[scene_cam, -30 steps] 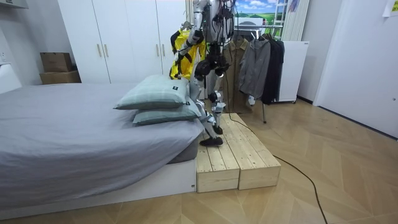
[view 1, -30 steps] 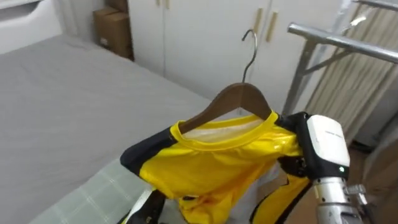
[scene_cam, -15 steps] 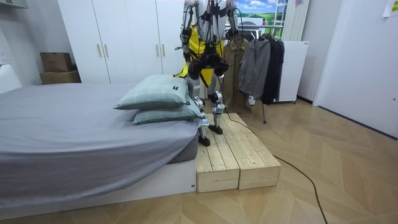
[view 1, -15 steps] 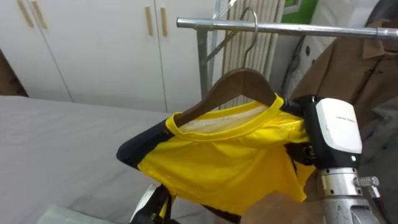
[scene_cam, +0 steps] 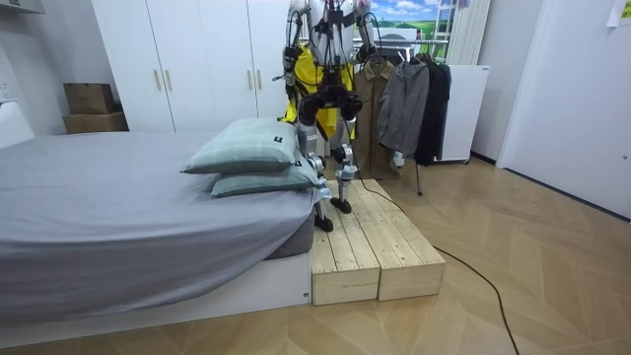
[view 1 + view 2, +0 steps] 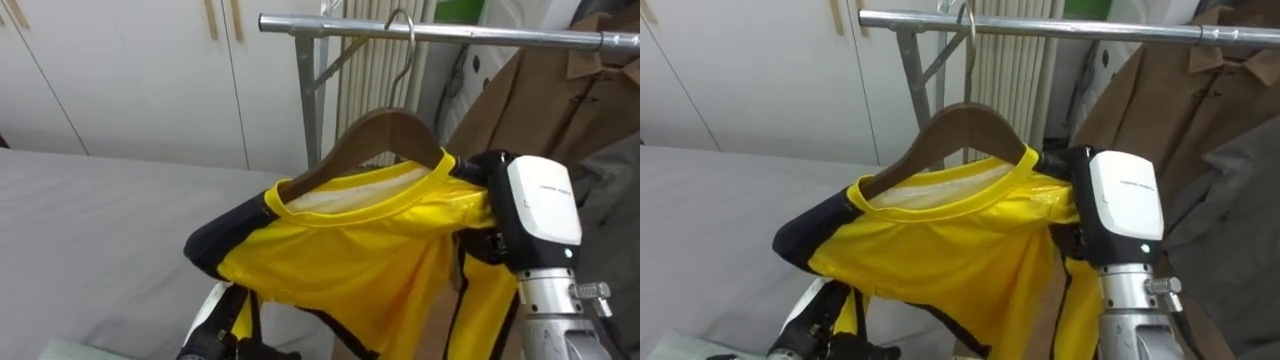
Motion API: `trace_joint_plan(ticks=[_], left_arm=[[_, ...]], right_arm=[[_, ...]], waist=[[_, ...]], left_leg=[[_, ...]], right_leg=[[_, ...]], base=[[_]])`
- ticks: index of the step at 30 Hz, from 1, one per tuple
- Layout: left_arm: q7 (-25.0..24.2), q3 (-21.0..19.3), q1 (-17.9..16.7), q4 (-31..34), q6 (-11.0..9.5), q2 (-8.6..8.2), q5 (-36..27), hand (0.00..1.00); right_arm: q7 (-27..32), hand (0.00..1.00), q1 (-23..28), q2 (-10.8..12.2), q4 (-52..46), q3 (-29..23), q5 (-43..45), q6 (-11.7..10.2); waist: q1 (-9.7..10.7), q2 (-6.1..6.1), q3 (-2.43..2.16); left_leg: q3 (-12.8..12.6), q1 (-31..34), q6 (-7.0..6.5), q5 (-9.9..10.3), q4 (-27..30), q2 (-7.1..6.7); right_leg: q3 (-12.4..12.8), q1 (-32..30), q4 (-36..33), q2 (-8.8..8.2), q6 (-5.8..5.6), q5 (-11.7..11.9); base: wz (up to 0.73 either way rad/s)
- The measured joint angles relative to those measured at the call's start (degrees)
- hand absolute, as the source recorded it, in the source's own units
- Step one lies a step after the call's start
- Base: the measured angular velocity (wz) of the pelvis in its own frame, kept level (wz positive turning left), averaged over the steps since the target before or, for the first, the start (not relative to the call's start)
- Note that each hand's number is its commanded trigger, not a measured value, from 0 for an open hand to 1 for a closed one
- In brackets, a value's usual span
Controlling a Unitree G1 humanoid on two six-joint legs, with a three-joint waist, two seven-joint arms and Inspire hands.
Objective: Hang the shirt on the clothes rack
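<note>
A yellow shirt (image 6: 350, 270) on a wooden hanger (image 6: 385, 135) is raised before us, the hanger's hook level with the metal rail (image 6: 480, 36), near a hanging brown coat (image 6: 560, 100). Our right hand (image 6: 535, 200) is at the shirt's right shoulder and our left hand (image 6: 210, 335) is beneath its lower edge. The right hand is gripping; we cannot tell whether the left hand is.

A yellow shirt (image 6: 350, 250) with a ribbed yellow collar and a black sleeve is draped over a dark wooden hanger (image 6: 385, 135). The hanger is tilted, its left shoulder lower. Its metal hook (image 6: 405, 45) reaches up across the grey metal rail (image 6: 480, 36); whether it rests over the rail cannot be told.
</note>
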State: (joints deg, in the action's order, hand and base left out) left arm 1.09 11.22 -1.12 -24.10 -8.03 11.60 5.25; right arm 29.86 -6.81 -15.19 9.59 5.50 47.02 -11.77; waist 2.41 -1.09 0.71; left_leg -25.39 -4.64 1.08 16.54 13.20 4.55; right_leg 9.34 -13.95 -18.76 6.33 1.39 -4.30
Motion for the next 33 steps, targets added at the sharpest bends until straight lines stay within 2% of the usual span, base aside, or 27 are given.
trace_joint_plan(ticks=[5, 11, 15, 22, 26, 33], left_arm=[[1.2, 0.0, 0.1, 0.7, -0.8, -0.09, 0.0, 0.0], [3.2, 0.0, 0.0, 0.7, -1.0, 0.03, 0.6, 0.0], [3.7, 0.0, -0.7, 0.6, -1.1, 0.15, 0.6, 0.0], [3.7, 0.0, -3.5, 1.6, -1.1, 0.44, 1.6, 0.0], [3.7, 0.0, -3.5, 2.4, -1.1, 0.41, 1.6, 0.0], [3.7, 0.0, -3.6, 2.6, -1.2, 0.48, 1.6, 0.0]], right_arm=[[0.0, 1.0, 0.3, -0.6, -3.6, 0.1, 0.0, 0.0], [1.0, 1.0, 0.6, -0.9, -4.6, 0.1, 0.1, -0.2], [1.8, 1.0, 1.1, -0.9, -4.7, 0.0, 0.3, -0.2], [1.8, 1.0, 1.6, -0.8, -4.9, 0.0, 0.2, -0.3], [1.8, 1.0, 1.8, -0.7, -4.9, 0.0, 0.2, -1.2], [1.8, 1.0, 2.3, -0.8, -4.9, 0.0, 0.0, -1.5]], waist=[[0.7, -0.02, -0.02], [0.6, -0.28, -0.14], [0.5, -0.96, -0.17], [0.5, -1.42, -0.39], [0.6, -1.51, -0.46], [0.5, -1.64, -0.53]], left_leg=[[-0.6, -0.3, 0.15, -0.1, -0.9, 0.45], [-0.9, -2.1, 0.29, -0.2, -2.0, 0.87], [-0.9, -2.1, 0.29, -0.2, -2.0, 0.96], [-1.1, -2.1, 0.3, -0.2, -2.0, 1.06], [-1.1, -2.1, 0.3, -0.2, -2.0, 1.14], [-1.0, -2.2, 0.32, -0.2, -1.9, 1.14]], right_leg=[[0.6, 0.9, 2.1, 0.69, -0.01, 1.0], [1.8, 2.8, 4.2, 1.64, 0.17, 1.7], [2.0, 2.8, 4.3, 1.83, 0.22, 1.7], [2.0, 2.9, 4.7, 1.88, 0.3, 1.9], [2.0, 3.1, 5.1, 1.9, 0.31, 2.2], [2.0, 3.2, 5.1, 1.9, 0.33, 2.3]], base=[[-0.09], [-0.11], [-0.04], [0.0], [0.0], [0.0]])
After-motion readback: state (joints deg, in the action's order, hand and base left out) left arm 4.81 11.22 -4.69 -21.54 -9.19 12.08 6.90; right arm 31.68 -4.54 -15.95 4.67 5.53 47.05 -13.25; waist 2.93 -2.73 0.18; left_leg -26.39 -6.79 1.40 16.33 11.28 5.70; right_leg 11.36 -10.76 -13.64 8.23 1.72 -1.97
